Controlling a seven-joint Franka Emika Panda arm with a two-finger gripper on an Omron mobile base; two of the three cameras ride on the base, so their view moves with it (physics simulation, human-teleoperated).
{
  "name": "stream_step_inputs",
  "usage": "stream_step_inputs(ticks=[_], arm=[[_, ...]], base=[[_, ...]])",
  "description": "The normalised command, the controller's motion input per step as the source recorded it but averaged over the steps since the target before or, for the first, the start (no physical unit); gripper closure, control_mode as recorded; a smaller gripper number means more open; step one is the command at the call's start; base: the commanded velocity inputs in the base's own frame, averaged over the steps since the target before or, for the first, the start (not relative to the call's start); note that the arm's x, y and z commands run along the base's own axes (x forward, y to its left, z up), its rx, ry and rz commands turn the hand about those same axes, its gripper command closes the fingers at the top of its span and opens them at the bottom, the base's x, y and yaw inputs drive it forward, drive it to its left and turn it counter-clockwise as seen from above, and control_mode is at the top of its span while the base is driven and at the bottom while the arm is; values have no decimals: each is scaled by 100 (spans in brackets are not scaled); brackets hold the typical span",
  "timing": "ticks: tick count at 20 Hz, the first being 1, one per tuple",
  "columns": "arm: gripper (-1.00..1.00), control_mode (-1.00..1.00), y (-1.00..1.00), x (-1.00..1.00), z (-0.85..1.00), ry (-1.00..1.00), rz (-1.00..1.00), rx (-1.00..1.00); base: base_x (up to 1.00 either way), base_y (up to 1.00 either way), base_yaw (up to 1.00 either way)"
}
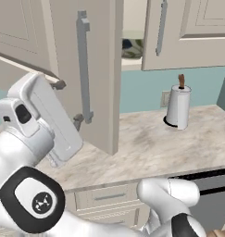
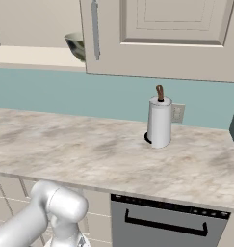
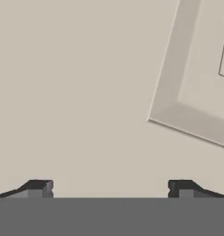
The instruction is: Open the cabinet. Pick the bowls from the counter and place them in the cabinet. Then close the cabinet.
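Beige cabinet door (image 3: 85,92) close in front of the camera, plain flat face across the left and middle, tilted raised panel corner (image 3: 191,92) at upper right, claw (image 3: 109,188) spread wide, two dark fingertips (image 3: 37,186) apart, nothing between them

Counter (image 1: 146,152): long beige-grey marbled slab, runs under the wall cupboards & along the teal backsplash. On it, a white paper-towel roll (image 2: 159,123) upright on a dark round base w/ a brown post sticking out the top, set near the back wall, just in front of a wall outlet. Cabinet shelf (image 2: 36,54) higher up, to the left: carries a bowl (image 2: 76,44), greyish w/ dark marks, prob. the floral one, half hidden by the closed door.
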Motion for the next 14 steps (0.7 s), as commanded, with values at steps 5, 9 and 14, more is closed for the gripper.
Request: stream_step_inputs(ticks=[5,9,14], arm=[[-100,-100,-96,-17,20,0,0,0],[-100,-100,-100,-1,15,1,0,4],[-100,-100,-100,36,20,6,0,12]], base=[[0,0,0],[0,0,0],[0,0,0]])
